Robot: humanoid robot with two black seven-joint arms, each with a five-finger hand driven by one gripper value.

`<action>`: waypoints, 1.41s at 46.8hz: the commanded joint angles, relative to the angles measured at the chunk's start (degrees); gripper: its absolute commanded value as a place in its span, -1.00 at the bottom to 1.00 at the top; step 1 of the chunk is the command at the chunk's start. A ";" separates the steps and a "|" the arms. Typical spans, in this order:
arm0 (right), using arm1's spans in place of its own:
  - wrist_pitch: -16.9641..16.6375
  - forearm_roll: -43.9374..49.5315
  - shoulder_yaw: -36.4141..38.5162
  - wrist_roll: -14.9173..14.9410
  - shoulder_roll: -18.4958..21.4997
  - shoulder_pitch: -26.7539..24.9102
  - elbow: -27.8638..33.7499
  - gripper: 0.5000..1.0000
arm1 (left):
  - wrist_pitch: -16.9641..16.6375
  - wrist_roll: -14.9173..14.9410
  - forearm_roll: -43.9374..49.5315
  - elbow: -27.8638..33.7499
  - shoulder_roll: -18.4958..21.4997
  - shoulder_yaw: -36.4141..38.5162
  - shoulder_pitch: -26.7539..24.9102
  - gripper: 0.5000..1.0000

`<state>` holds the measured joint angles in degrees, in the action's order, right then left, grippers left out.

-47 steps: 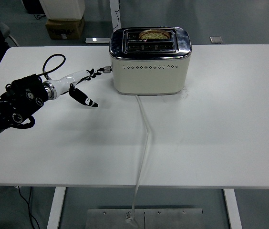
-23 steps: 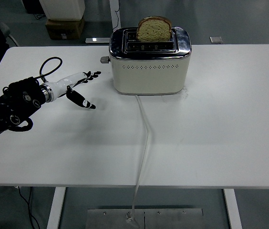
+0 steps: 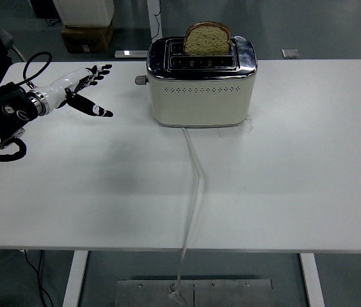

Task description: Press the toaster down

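We see the left hand point(image 3: 77, 89) above the desk point(image 3: 283, 160), with its fingers point(image 3: 97, 70) stretched out and spread, and the thumb pointing lower; it holds nothing. Its fingertips point toward the toaster point(image 3: 201, 82), which stands well apart from the hand, on the side where the fingers point. On the toaster's end that faces the hand we see the small lever point(image 3: 141, 80), high on that end, and the hand does not touch it. A slice of bread point(image 3: 207, 39) stands up out of one slot. From the toaster's base a white cable point(image 3: 195, 192) runs over the desk and hangs down past its near edge.
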<state>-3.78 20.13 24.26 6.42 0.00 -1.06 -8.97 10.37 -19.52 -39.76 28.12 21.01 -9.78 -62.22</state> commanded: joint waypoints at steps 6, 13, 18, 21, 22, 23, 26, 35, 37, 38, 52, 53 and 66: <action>0.00 0.00 0.00 0.00 0.00 0.00 0.00 1.00 | -0.08 0.01 8.11 0.01 1.23 -0.06 -0.80 1.00; 0.00 0.00 0.00 0.00 0.00 0.00 0.00 1.00 | -0.52 0.01 15.93 -0.08 1.58 -0.15 -0.89 1.00; 0.00 0.00 0.00 0.00 0.00 0.00 0.00 1.00 | -0.61 0.01 20.59 0.01 1.14 -0.15 -0.36 1.00; 0.00 0.00 0.00 0.00 0.00 0.00 0.00 1.00 | -0.70 -0.08 22.79 -0.08 0.88 -0.15 -0.19 1.00; 0.00 0.00 0.00 0.00 0.00 0.00 0.00 1.00 | -0.70 -0.08 23.58 -0.08 0.79 -0.15 -0.10 1.00; 0.00 0.00 0.00 0.00 0.00 0.00 0.00 1.00 | -0.70 -0.08 24.37 -0.08 0.79 -0.23 0.08 1.00; 0.00 0.00 0.00 0.00 0.00 0.00 0.00 1.00 | -0.70 -0.08 27.18 -0.08 0.88 -0.41 0.34 1.00; 0.00 0.00 0.00 0.00 0.00 0.00 0.00 1.00 | -0.79 -0.17 36.85 -0.08 0.79 -1.73 0.34 1.00; 0.00 0.00 0.00 0.00 0.00 0.00 0.00 1.00 | -0.79 -0.17 38.52 -0.08 0.79 -2.78 0.43 1.00; 0.00 0.00 0.00 0.00 0.00 0.00 0.00 1.00 | -0.79 -0.17 39.31 -0.08 0.70 -3.31 0.43 1.00; 0.00 0.00 0.00 0.00 0.00 0.00 0.00 1.00 | -0.87 -0.17 44.33 -5.44 -5.71 -13.41 2.27 1.00; 0.00 0.00 0.00 0.00 0.00 0.00 0.00 1.00 | -0.87 -0.17 44.42 -5.79 -6.15 -14.03 2.54 1.00; 0.00 0.00 0.00 0.00 0.00 0.00 0.00 1.00 | -0.79 -0.26 45.21 -6.58 -8.53 -20.45 4.74 1.00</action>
<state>-3.78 20.13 24.26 6.41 0.00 -1.06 -8.96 9.52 -19.73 5.36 21.53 12.55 -29.32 -57.55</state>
